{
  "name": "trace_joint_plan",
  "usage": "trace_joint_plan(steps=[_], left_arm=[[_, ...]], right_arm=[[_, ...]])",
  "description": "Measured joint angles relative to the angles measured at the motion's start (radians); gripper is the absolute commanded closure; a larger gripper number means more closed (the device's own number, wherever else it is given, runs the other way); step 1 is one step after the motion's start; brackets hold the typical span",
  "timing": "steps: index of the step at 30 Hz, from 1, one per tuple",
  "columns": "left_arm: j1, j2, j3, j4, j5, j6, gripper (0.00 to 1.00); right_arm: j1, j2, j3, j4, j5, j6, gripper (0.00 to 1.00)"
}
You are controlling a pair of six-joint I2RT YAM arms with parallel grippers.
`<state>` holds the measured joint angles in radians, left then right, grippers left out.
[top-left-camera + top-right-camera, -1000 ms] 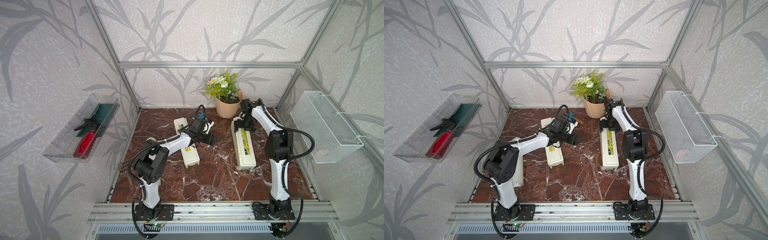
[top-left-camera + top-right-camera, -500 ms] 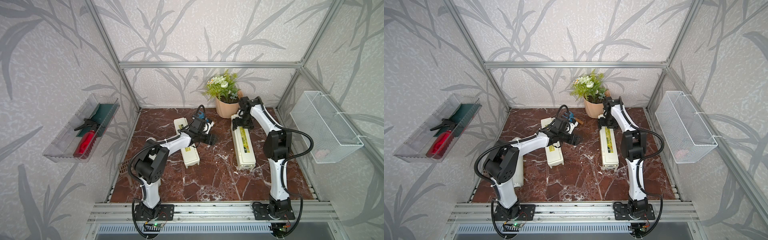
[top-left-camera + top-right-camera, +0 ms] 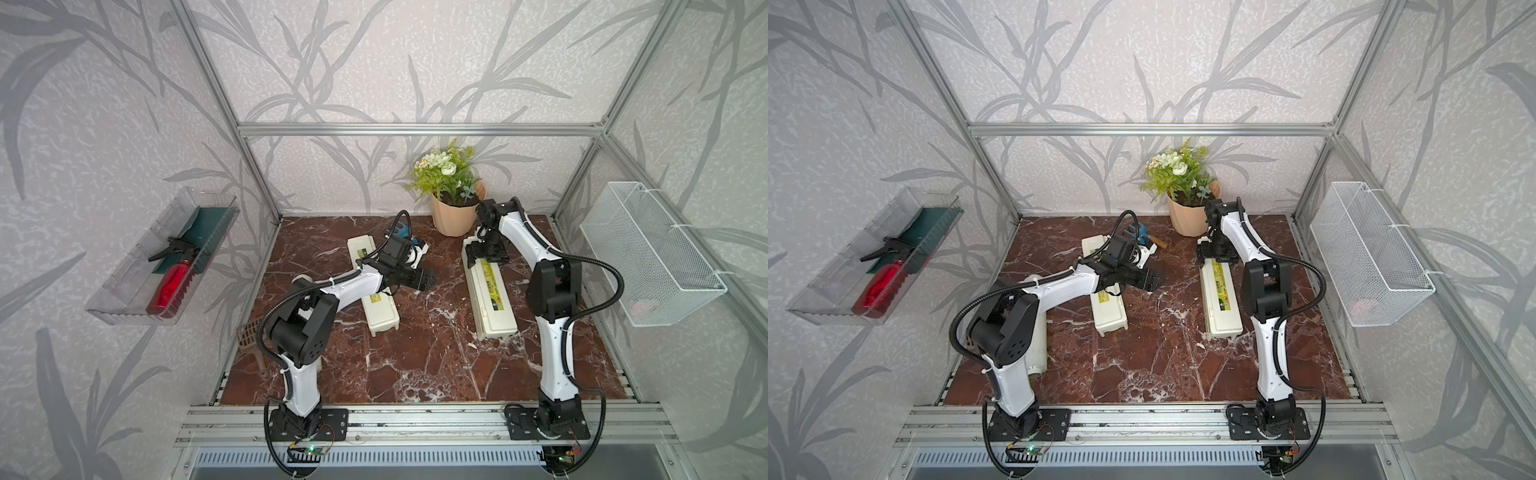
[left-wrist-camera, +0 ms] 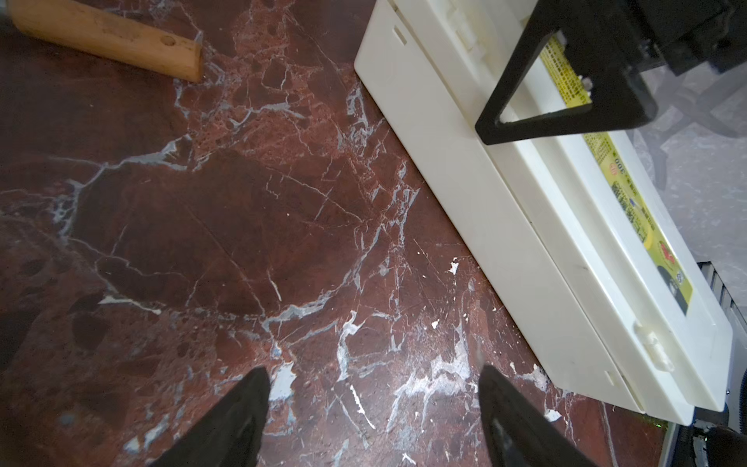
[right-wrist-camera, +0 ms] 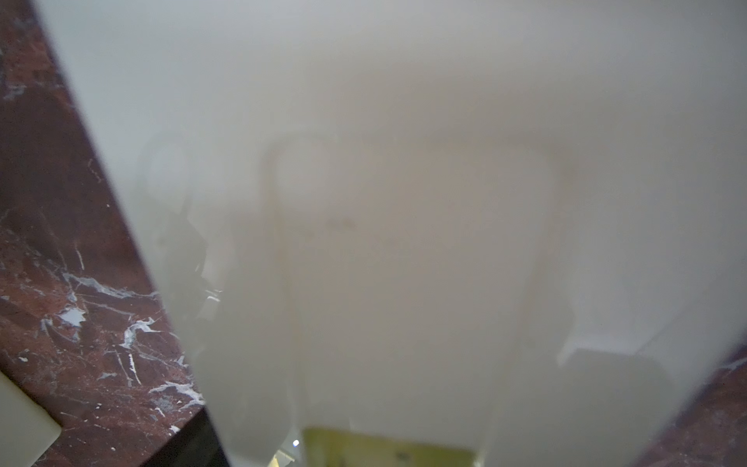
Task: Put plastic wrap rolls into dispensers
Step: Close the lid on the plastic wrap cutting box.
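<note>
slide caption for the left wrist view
Open left gripper above red marble tabletop, beside a cream, yellow-labelled dispenser; wooden handle nearby.

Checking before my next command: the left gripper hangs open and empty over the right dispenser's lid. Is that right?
Not quite. The left gripper hangs open and empty, but over the bare marble tabletop beside the right dispenser, not over its lid. The left wrist view shows this.

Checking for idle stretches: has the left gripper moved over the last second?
No. In a top view the left gripper sits where it was, open, just off the inner edge of the left-hand dispenser.
</note>
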<state>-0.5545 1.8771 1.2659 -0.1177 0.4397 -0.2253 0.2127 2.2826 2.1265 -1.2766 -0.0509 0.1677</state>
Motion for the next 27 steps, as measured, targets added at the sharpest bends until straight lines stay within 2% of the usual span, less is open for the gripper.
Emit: trace_joint_plan(steps=[17,27], left_arm=[[0.0,0.004,0.0,-0.003,0.0,-0.003,0.19],[-0.002,0.004,0.0,-0.006,0.004,-0.003,0.18]], right_arm=[[0.0,-0.127,-0.194,0.153,0.013,0.013,0.25],[-0.003,-0.163,-0.243,0.24,-0.002,0.034,0.25]])
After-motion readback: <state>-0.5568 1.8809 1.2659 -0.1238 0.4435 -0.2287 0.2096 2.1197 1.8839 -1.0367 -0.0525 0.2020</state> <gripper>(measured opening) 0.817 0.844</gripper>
